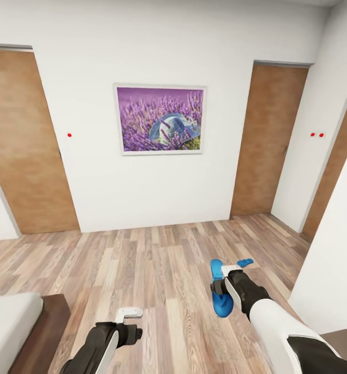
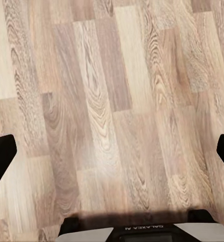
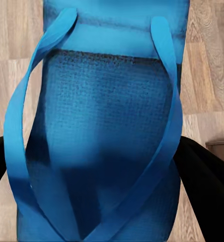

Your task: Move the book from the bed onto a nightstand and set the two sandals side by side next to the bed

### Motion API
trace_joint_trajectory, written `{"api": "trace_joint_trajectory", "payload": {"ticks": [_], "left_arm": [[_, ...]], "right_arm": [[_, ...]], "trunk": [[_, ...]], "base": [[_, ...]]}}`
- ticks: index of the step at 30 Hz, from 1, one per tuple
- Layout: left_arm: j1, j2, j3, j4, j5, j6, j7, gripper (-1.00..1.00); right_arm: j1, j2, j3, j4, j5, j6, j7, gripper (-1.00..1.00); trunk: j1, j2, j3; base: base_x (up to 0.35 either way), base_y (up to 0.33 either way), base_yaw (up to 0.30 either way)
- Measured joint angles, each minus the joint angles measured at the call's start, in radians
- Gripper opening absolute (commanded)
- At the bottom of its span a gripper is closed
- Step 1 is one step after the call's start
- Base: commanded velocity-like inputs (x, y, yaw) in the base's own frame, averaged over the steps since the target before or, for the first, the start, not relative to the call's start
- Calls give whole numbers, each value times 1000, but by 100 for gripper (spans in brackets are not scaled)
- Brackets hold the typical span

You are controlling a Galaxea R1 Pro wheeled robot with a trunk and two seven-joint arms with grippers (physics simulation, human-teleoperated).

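A: Where is the sandal [image 1: 219, 291] now?

B: The right gripper [image 1: 224, 283] has its jaws clamped on it, blue sole and straps hanging above the wood floor [image 1: 158, 270]. The left gripper [image 1: 129, 312] hangs with its jaws spread wide, empty.

A: And the bed [image 1: 12, 317]?

B: Its corner sits at the robot's lower left. I'd turn toward it, lower the sandal flat just beside the frame, and leave room alongside for its mate.
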Motion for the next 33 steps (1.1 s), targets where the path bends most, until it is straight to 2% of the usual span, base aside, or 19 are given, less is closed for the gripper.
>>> {"api": "trace_joint_trajectory", "payload": {"ticks": [8,33], "left_arm": [[0,0,0,3,1,-1,0,100],[0,0,0,3,1,-1,0,100]], "right_arm": [[0,0,0,0,0,0,-1,-100],[0,2,0,1,0,0,0,-100]], "trunk": [[0,0,0],[0,0,0]], "base": [[338,0,-128],[338,15,-5]]}}
